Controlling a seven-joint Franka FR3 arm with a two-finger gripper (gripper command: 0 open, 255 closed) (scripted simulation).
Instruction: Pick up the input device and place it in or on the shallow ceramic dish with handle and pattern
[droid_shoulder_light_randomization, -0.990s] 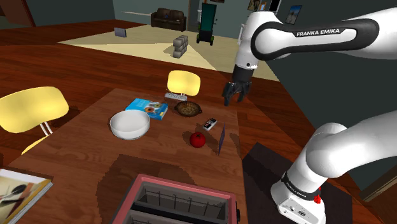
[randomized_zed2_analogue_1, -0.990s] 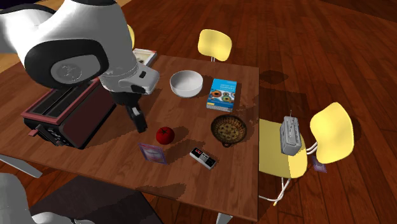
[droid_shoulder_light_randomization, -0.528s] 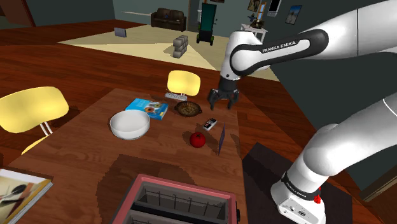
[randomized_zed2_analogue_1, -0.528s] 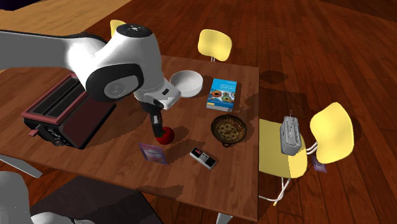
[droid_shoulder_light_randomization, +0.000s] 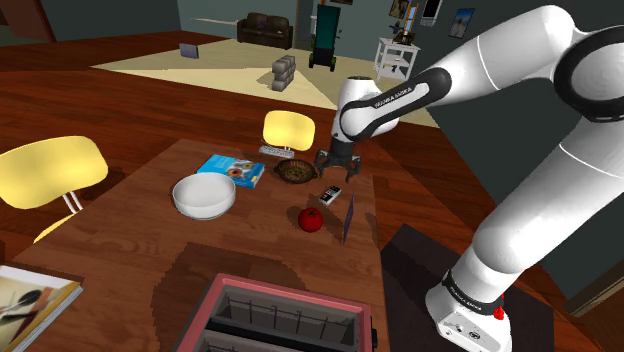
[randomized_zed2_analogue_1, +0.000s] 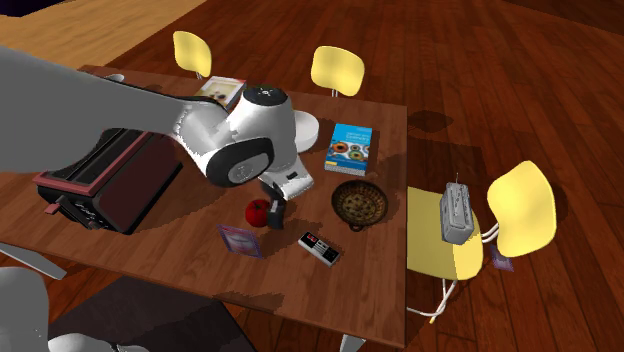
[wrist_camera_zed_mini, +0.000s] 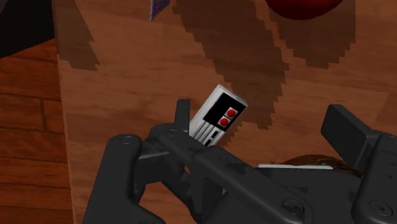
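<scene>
- End effector (droid_shoulder_light_randomization: 337, 165) released, fingers (wrist_camera_zed_mini: 347, 130) apart, holding nothing; hovers low over bench (droid_shoulder_light_randomization: 150, 240).
- Controller (wrist_camera_zed_mini: 218, 115) flat on bench, near patterned dish (droid_shoulder_light_randomization: 294, 171).
- Judged: nothing done yet; grasp, lift, placing all left.

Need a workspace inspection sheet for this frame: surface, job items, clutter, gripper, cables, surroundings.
Surface: brown wooden table, level.
Job's things: grey rectangular game controller with red buttons lies flat on the table near its edge. The brown patterned shallow dish sits beside it, apart from it and with nothing in it.
Clutter: white bowl, blue book, red apple, upright purple card, dark red toaster.
Grippers: black gripper hangs over the controller with its fingers apart, clasping nothing.
Cables: nothing seen.
Surroundings: yellow chairs, one with a grey boxy object on its seat; dark wood floor.
</scene>
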